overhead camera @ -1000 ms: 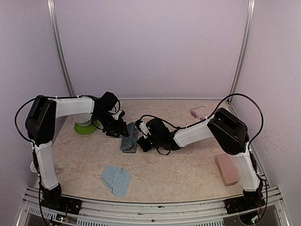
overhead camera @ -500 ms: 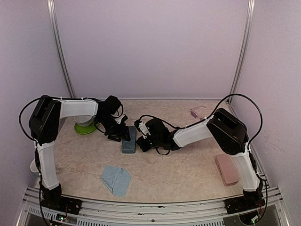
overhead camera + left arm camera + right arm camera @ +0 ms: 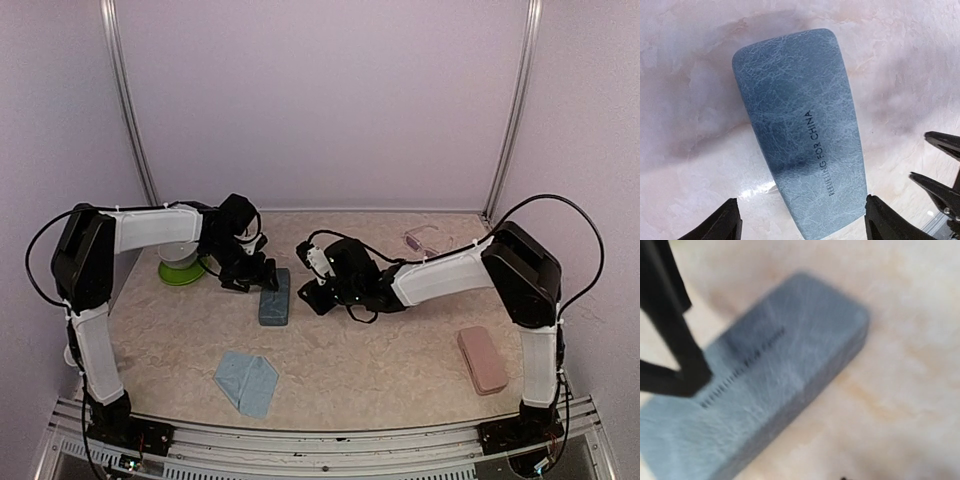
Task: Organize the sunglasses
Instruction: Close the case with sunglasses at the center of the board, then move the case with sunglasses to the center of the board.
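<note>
Left gripper (image 3: 800,198): jaws wide apart, straddling one end of the oblong blue-grey textured case (image 3: 795,115), gripping nothing. On the lid I read "…FOR CHINA"; the first word is unclear. The lid was open a second ago and is now shut. Right gripper (image 3: 313,293): fingers slightly parted, empty, just right of the case, forearm low. The pale clear-framed sunglasses (image 3: 421,240) lie far right.

Marbled table (image 3: 380,350) bears blue-grey case (image 3: 274,297) (closed), pink case (image 3: 482,360), cloth (image 3: 247,383), sunglasses (image 3: 420,240), green dish (image 3: 170,275)

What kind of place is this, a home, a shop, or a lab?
Probably a robotics lab test cell: two white-and-black robot arms bolted to a metal rail, and plain lilac walls enclosing a marble-patterned tabletop.
</note>
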Robot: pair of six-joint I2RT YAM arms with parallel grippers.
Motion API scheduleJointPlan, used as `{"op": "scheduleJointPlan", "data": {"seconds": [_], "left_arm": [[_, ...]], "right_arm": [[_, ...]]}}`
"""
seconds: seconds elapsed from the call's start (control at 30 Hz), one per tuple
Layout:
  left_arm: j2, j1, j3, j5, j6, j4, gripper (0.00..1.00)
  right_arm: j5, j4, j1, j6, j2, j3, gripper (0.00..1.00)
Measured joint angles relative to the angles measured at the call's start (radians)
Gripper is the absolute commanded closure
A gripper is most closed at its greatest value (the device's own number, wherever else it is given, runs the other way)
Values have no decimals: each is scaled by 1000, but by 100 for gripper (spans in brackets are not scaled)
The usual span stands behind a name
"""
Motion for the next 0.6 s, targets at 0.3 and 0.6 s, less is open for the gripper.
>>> {"op": "scheduleJointPlan", "data": {"seconds": [0.3, 0.6], "left_arm": [[-17, -82, 2, -100, -100, -9, 1], [37, -134, 89, -183, -198, -16, 1]], "right_arm": [[121, -51, -14, -12, -262, -126, 30], [232, -191, -91, 26, -515, -266, 0]]}}
